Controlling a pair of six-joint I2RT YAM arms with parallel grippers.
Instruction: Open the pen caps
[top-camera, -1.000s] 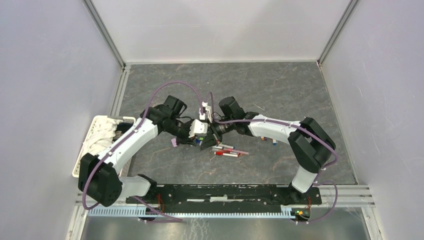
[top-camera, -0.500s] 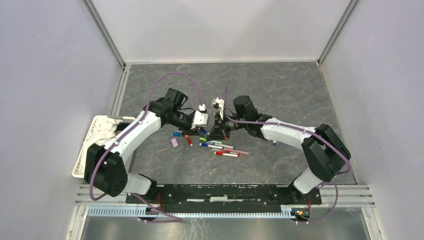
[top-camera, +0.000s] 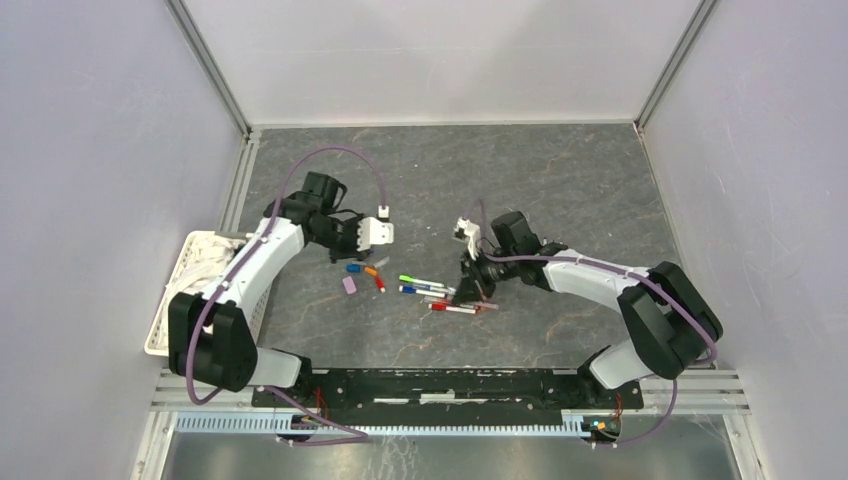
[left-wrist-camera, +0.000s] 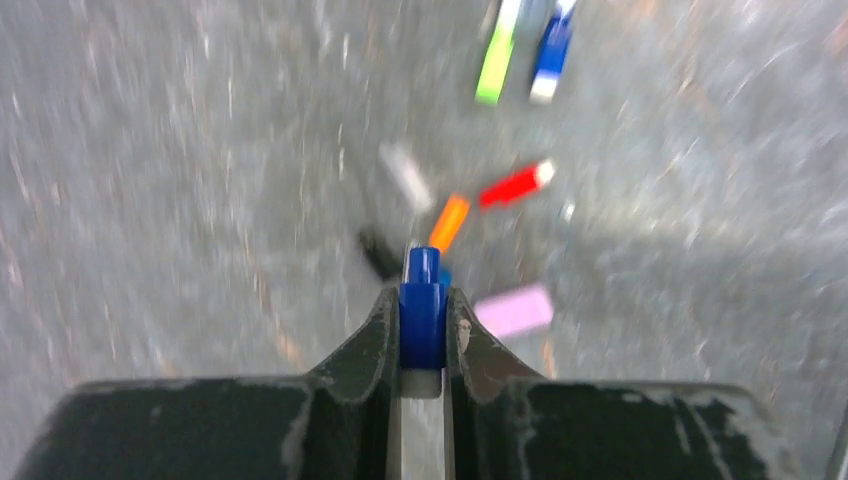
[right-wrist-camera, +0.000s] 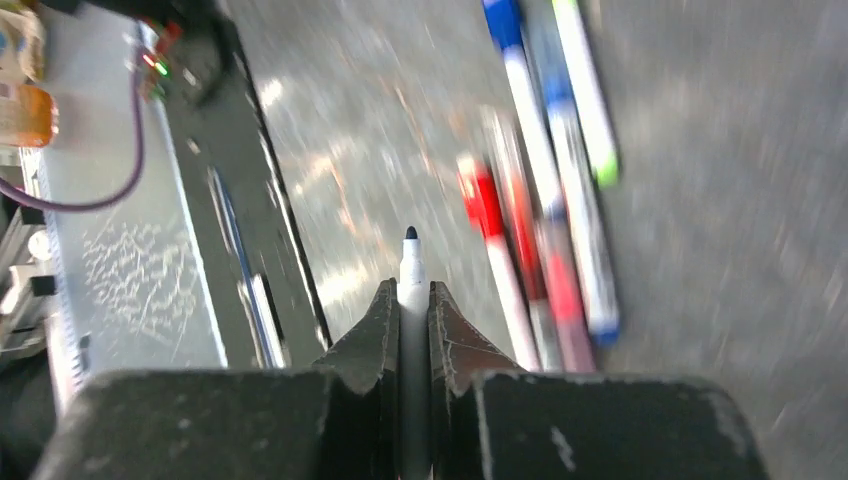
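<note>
1. At the far left, a white basket (top-camera: 190, 290) sits at the edge of the table (top-camera: 560, 180), beside the left arm.
2. The left gripper (top-camera: 375, 233) hangs over the table left of centre. Its jaws are almost closed and pinch a blue cap (left-wrist-camera: 421, 305), whose end pokes out past the fingertips.
3. Just below and to the right of that gripper, loose caps lie scattered on the table. They are a loose blue cap (top-camera: 353, 268), an orange cap and a red cap, near one another, with a lilac block beside them. The blurred left wrist view also shows a small black cap (left-wrist-camera: 377, 255) just beside the orange one.
4. In the middle lie the pens, roughly parallel and close together: a green-ended pen (top-camera: 413, 280), a blue-ended pen (top-camera: 418, 291) and a red pen (top-camera: 455, 308).
5. The right gripper (top-camera: 468, 287) is low over the right end of that row. Its jaws are nearly closed on a thin white pen (right-wrist-camera: 411, 275), and the dark nib is bare and points out beyond the fingertips.
</note>
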